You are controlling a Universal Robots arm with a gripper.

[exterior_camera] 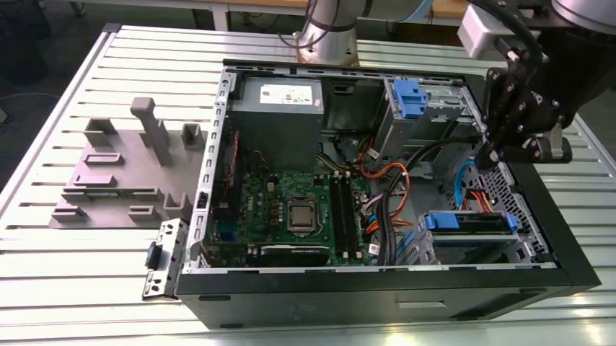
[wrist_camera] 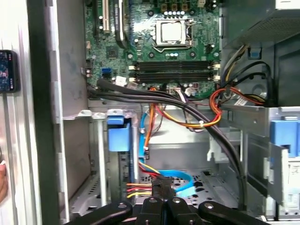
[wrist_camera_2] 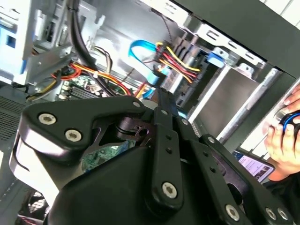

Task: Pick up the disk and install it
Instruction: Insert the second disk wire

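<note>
One disk (exterior_camera: 469,223) sits seated in the case's (exterior_camera: 288,299) bay at about four o'clock in the exterior view, while my pincer (exterior_camera: 508,148), fingers together and empty, hovers at two o'clock.

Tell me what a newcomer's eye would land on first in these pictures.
The open black computer case on the slatted table, its green motherboard bare, strikes first. Next comes the black gripper hanging over the case's edge at the exterior view's right, above orange and blue cables. The black disk in its blue carrier sits in the bay near the front corner.
</note>
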